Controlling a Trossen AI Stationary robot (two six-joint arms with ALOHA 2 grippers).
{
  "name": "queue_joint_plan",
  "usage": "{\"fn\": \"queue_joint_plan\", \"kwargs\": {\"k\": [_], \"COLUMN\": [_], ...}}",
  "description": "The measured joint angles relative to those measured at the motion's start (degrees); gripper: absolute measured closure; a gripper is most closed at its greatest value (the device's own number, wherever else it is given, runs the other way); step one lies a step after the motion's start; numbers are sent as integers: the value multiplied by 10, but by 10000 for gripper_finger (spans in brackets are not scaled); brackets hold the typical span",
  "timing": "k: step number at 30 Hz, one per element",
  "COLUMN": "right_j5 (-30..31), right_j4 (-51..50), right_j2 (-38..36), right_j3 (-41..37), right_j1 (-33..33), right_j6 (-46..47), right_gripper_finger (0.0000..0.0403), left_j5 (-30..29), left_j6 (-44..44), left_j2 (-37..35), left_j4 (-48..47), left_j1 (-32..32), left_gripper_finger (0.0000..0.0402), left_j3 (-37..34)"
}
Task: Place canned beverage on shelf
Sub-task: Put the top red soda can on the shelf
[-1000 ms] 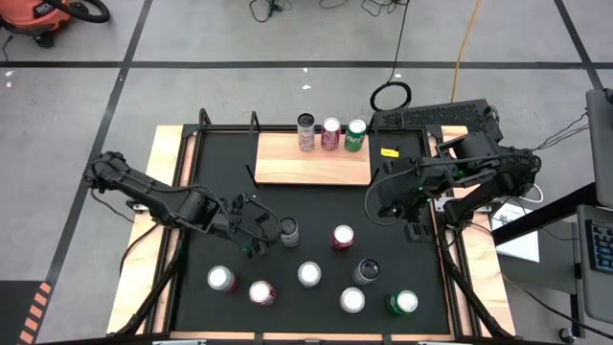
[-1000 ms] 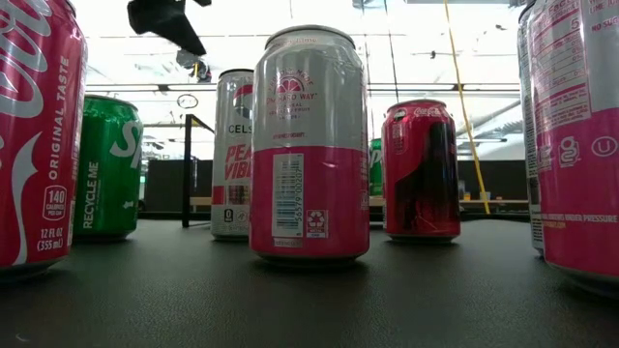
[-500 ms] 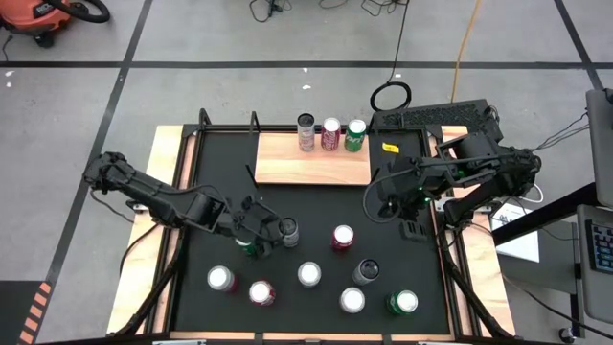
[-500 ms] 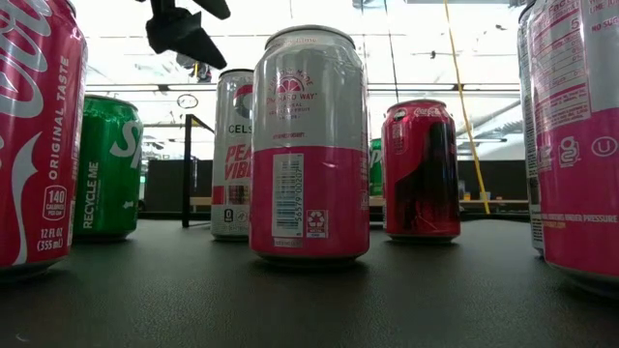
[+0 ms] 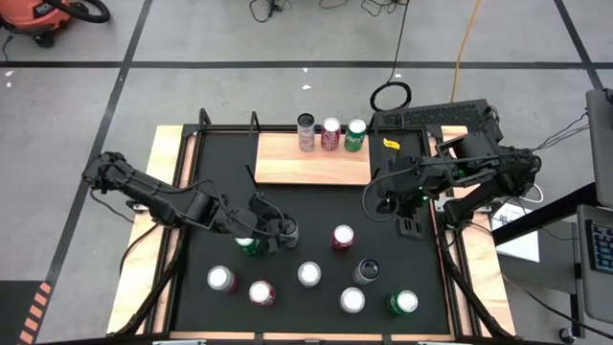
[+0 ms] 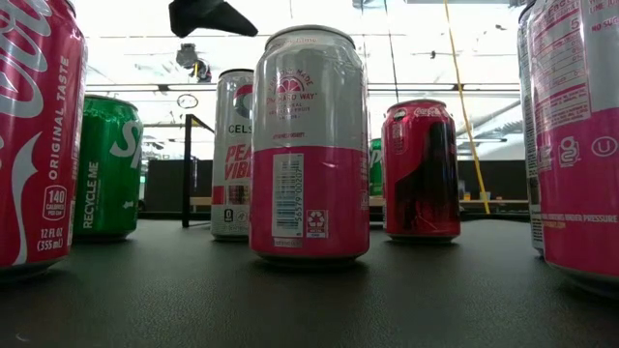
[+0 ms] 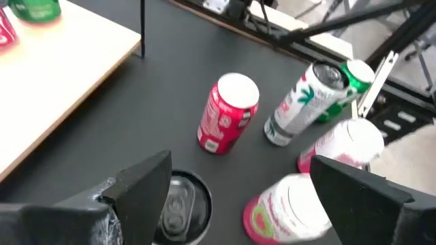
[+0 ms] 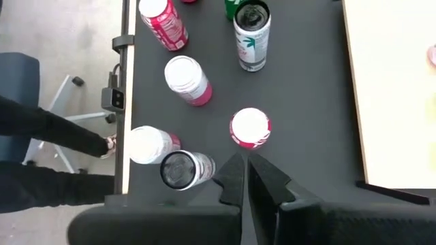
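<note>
Light-brown wood, the shelf (image 5: 311,159) lies at the far middle of the black mat (image 5: 215,192), with three cans (image 5: 330,133) standing in a row along its far edge (silver, red, green). Nearer the left arm, a silver can (image 5: 288,231) stands on the mat, and the left gripper (image 5: 271,233) hovers just above it, jaws spread apart, one finger on either side. The right gripper (image 5: 379,205), jaws pressed together, waits off the shelf's right end. Eight more cans (image 5: 308,274) stand scattered on the near mat.
</note>
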Motion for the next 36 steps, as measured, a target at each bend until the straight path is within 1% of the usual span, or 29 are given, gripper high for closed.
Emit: {"fn": "queue_joint_plan", "kwargs": {"k": [9,19,24,30,36], "right_j5": [-4,-4,15,11,11], "right_j4": [27,27,25,25,21], "right_j2": [6,27,49,73,75], "right_j3": [0,0,0,0,0], "right_j1": [0,15,35,43,43], "right_j6": [22,69,58,44,25], "right_gripper_finger": [403,403,403,403,403], "left_j5": [8,3,3,3,3], "left_j6": [-11,-10,-9,-9,-10], "left_j2": [0,0,0,0,0], "left_j4": [-2,-3,-3,-3,-3], "left_j1": [-2,3,3,3,3], "left_gripper_finger": [49,49,49,49,49], "left_j3": [10,10,10,10,10]}}
